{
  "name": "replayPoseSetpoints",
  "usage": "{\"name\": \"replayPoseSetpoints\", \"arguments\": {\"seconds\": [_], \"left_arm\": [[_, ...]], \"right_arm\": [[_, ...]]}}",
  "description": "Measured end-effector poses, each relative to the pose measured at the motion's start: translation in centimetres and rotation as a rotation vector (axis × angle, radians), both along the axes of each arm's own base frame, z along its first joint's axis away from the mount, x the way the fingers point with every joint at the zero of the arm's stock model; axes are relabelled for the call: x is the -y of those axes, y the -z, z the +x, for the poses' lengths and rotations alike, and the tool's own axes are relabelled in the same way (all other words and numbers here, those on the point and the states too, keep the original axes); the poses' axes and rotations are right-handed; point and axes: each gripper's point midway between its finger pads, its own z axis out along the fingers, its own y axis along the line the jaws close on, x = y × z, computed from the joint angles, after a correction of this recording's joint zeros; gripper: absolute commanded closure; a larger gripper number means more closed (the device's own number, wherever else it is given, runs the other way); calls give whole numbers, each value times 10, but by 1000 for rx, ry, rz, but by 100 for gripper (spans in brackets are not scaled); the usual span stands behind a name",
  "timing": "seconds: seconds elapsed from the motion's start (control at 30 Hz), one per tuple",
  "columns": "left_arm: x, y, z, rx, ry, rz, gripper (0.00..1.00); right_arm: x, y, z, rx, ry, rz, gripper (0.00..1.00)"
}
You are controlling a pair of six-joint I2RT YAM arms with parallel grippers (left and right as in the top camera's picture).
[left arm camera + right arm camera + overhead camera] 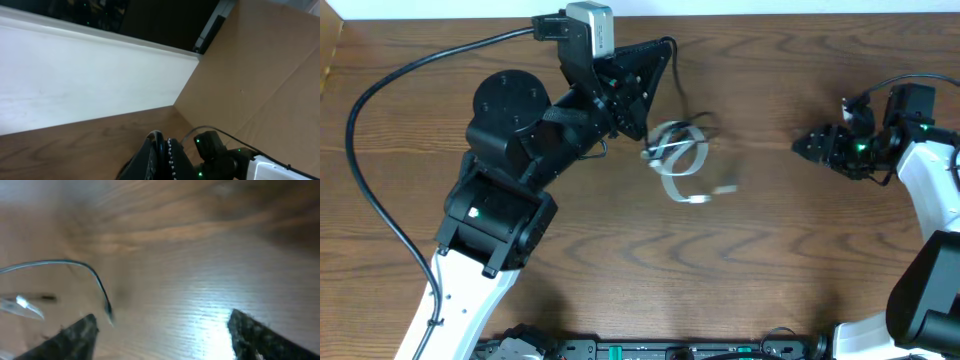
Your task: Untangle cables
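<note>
My left gripper (660,52) is at the back of the table and is shut on the thin black cable (668,70). The cable loops over the fingertips and hangs toward the tangle. In the left wrist view the fingers (163,150) pinch the black cable (159,137). The white cable (682,165) hangs in a blurred coil above mid-table, with its plug (725,188) at the right. My right gripper (808,146) is open and empty, to the right of the tangle. In the right wrist view, a black cable end (100,287) and a white piece (20,305) are ahead of the open fingers (162,330).
The left arm's thick black wire (380,90) curves over the table's left side. A white wall (90,80) and a brown board (260,75) stand behind the table. The right arm (220,155) shows in the left wrist view.
</note>
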Motion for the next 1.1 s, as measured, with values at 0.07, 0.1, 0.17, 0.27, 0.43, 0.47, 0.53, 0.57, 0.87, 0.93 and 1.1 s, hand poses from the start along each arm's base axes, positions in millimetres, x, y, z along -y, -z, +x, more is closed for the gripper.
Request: {"name": "replayPoseSetpoints", "arguments": {"seconds": [0.07,0.1,0.17,0.27,0.43,0.47,0.53,0.57,0.87,0.93,1.1], "left_arm": [[1,4,2,-11,2,5,92],[2,6,3,-18,3,9,93],[4,11,6,-32,3,15,93],[5,15,9,-41,3,20,92],[7,7,14,-26,3,-21,93],[7,3,14,-21,3,-36,93],[7,-3,14,-15,4,-67,93],[7,-5,14,-16,4,-79,93],[12,-8,8,-65,49,-135,92],[14,-9,6,-75,68,-147,92],[20,-9,-1,-101,116,-168,92]], "right_arm": [[-9,-5,0,24,-39,4,1],[-12,-9,0,41,-57,1,1],[-18,-22,0,84,-84,-4,1],[-25,-50,-1,174,-112,-11,1],[-60,-108,-8,399,-259,18,1],[-70,-118,-10,442,-301,28,1],[-90,-133,-14,523,-387,46,1],[-99,-138,-15,551,-423,53,1],[-154,-148,-25,704,-666,62,11],[-163,-151,-22,747,-698,54,13],[-180,-151,-7,832,-744,13,24]]}}
